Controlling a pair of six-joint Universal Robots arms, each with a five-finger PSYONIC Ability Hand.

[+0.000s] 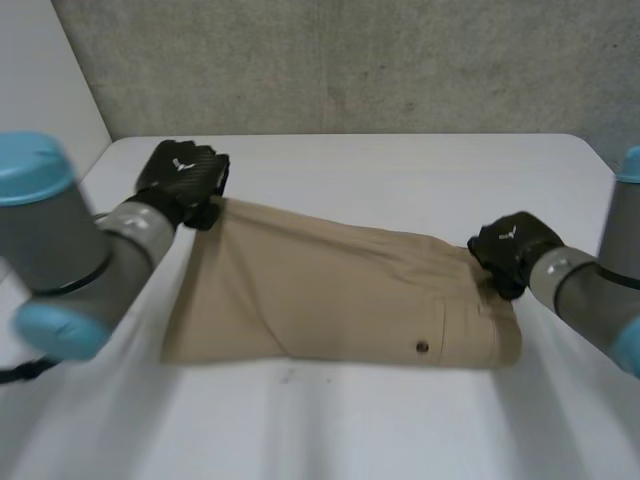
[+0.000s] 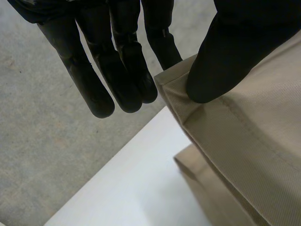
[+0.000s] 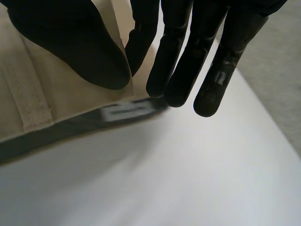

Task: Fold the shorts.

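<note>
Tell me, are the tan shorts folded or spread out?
Folded once: the shorts show a single leg's outline, and the left hand pinches a hem corner with another layer beneath.

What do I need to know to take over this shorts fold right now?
Left hand: pinching the shorts at the far hem corner, thumb on top.
Right hand: pinching the far corner at the waistband end.
The shorts are held up lengthwise above the white table, with the pocket button facing up near the front edge.
Done: both far corners are gripped.
Left: probably lay the shorts down flat on the table, then finish folding.
</note>
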